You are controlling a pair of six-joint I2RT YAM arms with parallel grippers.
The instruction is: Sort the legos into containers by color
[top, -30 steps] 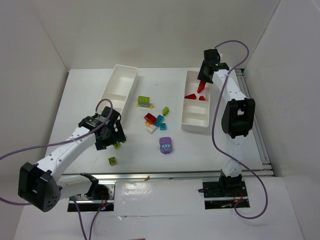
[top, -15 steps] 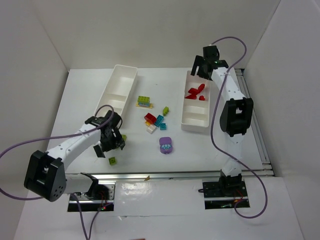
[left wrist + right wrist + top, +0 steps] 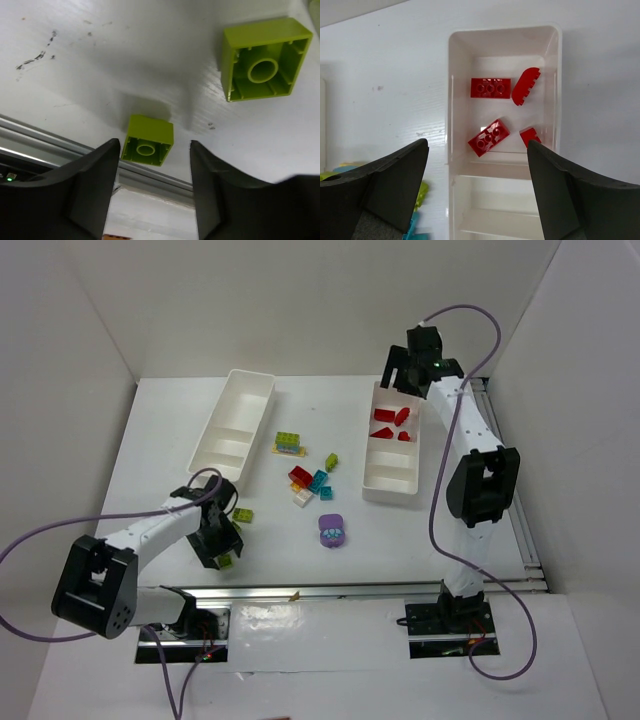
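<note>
I am holding the left hand (image 3: 155, 150) spread astride a lime brick (image 3: 148, 140) for pinching; the right hand (image 3: 477, 150) is hovering spread, red legos (image 3: 490, 87) sorted in the container (image 3: 451, 100) below it.

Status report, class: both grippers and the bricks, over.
Left gripper open over green brick. Right gripper open above tray holding four red bricks. Nothing blocking.

Robotics laboratory test cell, seen from the near side. A bare white counter (image 3: 330, 410) is boxed in by plain white panels (image 3: 300, 310) (matte and unmarked). The left arm (image 3: 150, 530) and right arm (image 3: 465, 430) rise from base plates (image 3: 445, 620) with exposed wiring, just in front of a metal rail (image 3: 380, 589). Purple cables (image 3: 462, 308) trail loose. Toy bricks (image 3: 320, 480) and divided white trays (image 3: 245, 400) lie on the counter.
</note>
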